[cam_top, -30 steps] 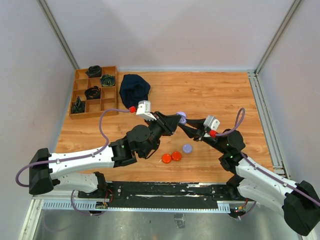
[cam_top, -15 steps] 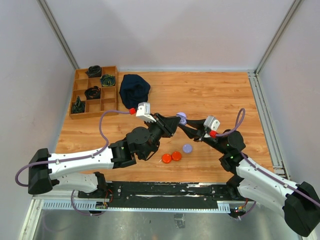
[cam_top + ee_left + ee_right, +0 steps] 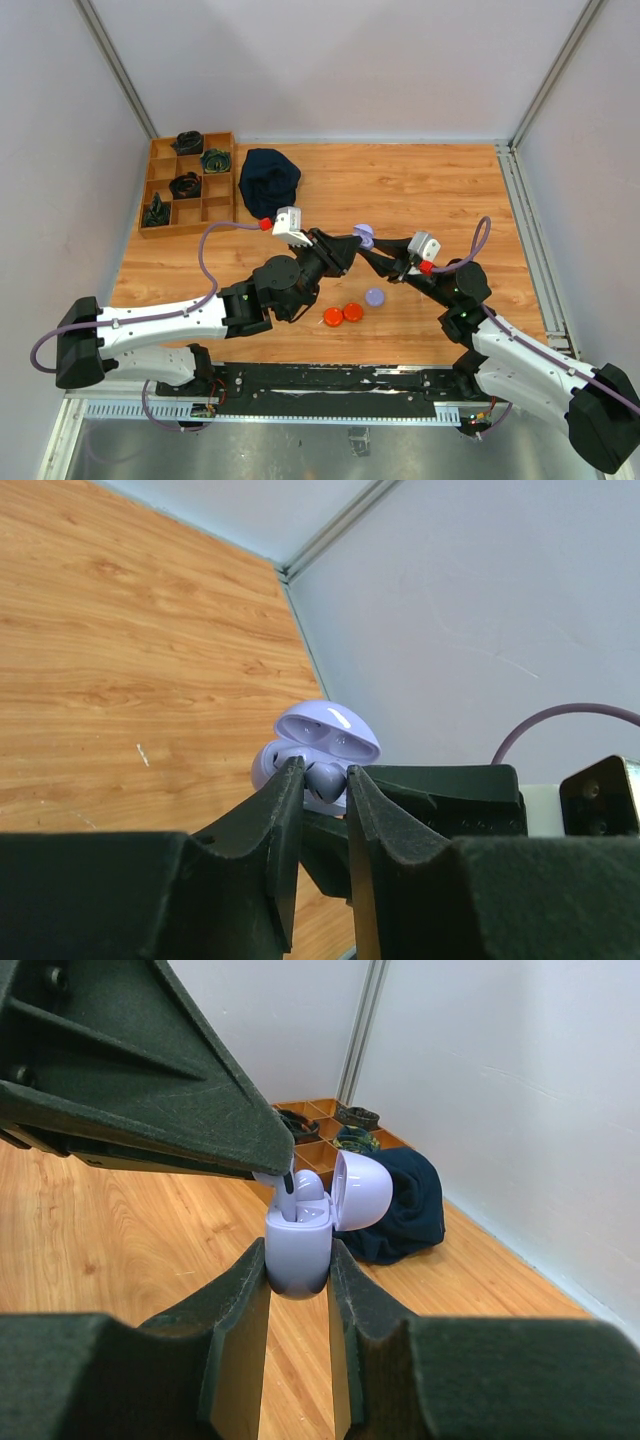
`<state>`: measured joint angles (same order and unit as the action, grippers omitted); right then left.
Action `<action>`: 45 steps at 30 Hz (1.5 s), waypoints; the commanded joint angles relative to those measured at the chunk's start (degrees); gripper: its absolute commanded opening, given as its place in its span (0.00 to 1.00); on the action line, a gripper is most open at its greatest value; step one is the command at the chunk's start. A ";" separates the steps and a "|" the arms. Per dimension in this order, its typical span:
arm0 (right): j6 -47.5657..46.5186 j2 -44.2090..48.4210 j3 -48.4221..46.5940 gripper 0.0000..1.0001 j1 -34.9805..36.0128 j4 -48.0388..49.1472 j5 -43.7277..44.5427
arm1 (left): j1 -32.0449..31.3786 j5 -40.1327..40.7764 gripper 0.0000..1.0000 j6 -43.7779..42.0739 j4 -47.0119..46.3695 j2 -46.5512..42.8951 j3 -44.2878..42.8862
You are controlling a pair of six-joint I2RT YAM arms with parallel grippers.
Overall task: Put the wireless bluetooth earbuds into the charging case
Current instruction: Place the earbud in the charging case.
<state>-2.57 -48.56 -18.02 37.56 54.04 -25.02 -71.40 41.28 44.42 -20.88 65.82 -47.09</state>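
My right gripper [image 3: 298,1260] is shut on the lavender charging case [image 3: 297,1245], held upright above the table with its lid [image 3: 362,1190] swung open. One lavender earbud [image 3: 308,1186] sits in a slot. My left gripper [image 3: 323,772] meets the case from the other side, its tips shut on a second lavender earbud [image 3: 323,780], whose stem [image 3: 283,1202] reaches down into the case's near slot. In the top view both grippers join at the case [image 3: 364,237] over the table's middle.
Two orange discs [image 3: 342,314] and a lavender disc [image 3: 375,297] lie on the wood below the grippers. A dark blue cloth [image 3: 269,178] lies at the back left beside a wooden compartment tray [image 3: 220,196] holding dark coiled items.
The left wrist has edged slightly back toward the near side, with the tips staying at the case. The right arm and the case have held still.
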 commanded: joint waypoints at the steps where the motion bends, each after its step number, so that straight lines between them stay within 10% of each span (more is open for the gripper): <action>1: 0.19 0.83 0.40 0.07 1.17 2.52 0.49 | -0.85 -0.86 0.29 0.69 -0.40 -1.20 0.69; 45: 0.63 -1.01 0.17 0.06 1.20 3.05 0.42 | -0.85 -10.10 0.42 -2.23 1.41 -1.36 -1.54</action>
<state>-2.55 -49.54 -18.02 37.56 54.17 -25.02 -71.50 33.08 43.68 -19.49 64.12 -46.41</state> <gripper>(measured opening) 0.259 0.413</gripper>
